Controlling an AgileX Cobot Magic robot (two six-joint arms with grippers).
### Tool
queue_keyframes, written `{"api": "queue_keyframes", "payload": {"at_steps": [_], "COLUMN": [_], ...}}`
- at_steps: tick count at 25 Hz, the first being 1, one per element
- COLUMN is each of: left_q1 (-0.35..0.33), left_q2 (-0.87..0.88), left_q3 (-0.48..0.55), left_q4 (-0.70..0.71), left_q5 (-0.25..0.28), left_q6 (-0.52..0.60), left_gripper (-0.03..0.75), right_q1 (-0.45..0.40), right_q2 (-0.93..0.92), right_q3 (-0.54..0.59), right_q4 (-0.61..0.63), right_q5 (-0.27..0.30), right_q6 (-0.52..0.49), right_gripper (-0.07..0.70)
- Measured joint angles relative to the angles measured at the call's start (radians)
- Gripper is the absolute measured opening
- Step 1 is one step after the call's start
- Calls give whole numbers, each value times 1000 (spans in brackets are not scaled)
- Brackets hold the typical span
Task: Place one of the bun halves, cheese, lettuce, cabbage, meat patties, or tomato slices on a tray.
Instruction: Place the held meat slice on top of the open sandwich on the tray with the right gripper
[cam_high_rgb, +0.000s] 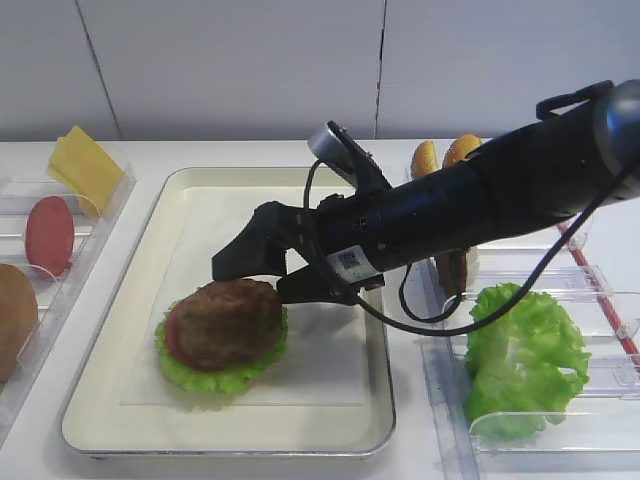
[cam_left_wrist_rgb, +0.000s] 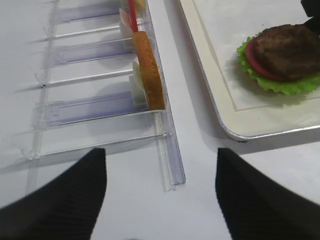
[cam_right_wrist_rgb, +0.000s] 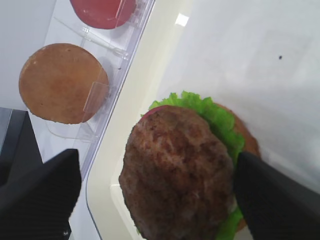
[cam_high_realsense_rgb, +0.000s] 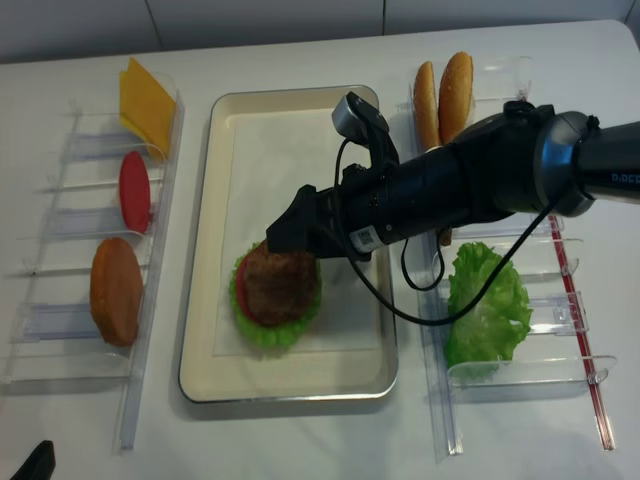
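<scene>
The tray (cam_high_rgb: 330, 375) holds a stack with a dark brown meat patty (cam_high_rgb: 228, 322) on top. Under it lie a tomato slice (cam_left_wrist_rgb: 257, 62), green lettuce (cam_high_rgb: 215, 378) and a bun half (cam_right_wrist_rgb: 248, 141). My right gripper (cam_high_rgb: 272, 275) hovers open just above the stack. In the right wrist view its fingers (cam_right_wrist_rgb: 40, 192) stand on either side of the patty (cam_right_wrist_rgb: 175, 175), the left one well clear of it. My left gripper (cam_left_wrist_rgb: 160, 195) is open over bare table near the tray's corner (cam_left_wrist_rgb: 235, 132), with nothing between its fingers.
The left rack holds cheese (cam_high_realsense_rgb: 147, 100), a tomato slice (cam_high_realsense_rgb: 134, 190) and a bun half (cam_high_realsense_rgb: 116, 290). The right rack holds two bun halves (cam_high_realsense_rgb: 445, 95) and a lettuce leaf (cam_high_realsense_rgb: 485, 300). My right arm's cable (cam_high_realsense_rgb: 400, 290) loops over the tray's right edge.
</scene>
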Motion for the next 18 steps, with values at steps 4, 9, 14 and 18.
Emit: {"api": "queue_keyframes", "payload": {"at_steps": [4,9,14,18], "left_q1": [0,0,0,0], "left_q2": [0,0,0,0], "left_q3": [0,0,0,0], "left_q4": [0,0,0,0], "left_q5": [0,0,0,0], "left_q6": [0,0,0,0], "left_gripper": [471,471,471,471], "right_q1": [0,0,0,0], "right_q2": [-2,-52,-141,-215], "right_q3": [0,-16,-72,-165], "right_q4": [-9,-119,-324,-731], "right_q5": [-57,-170,-185,-173], "right_q6": [-21,-28,-7,254], "right_gripper": [632,632,633,633]}}
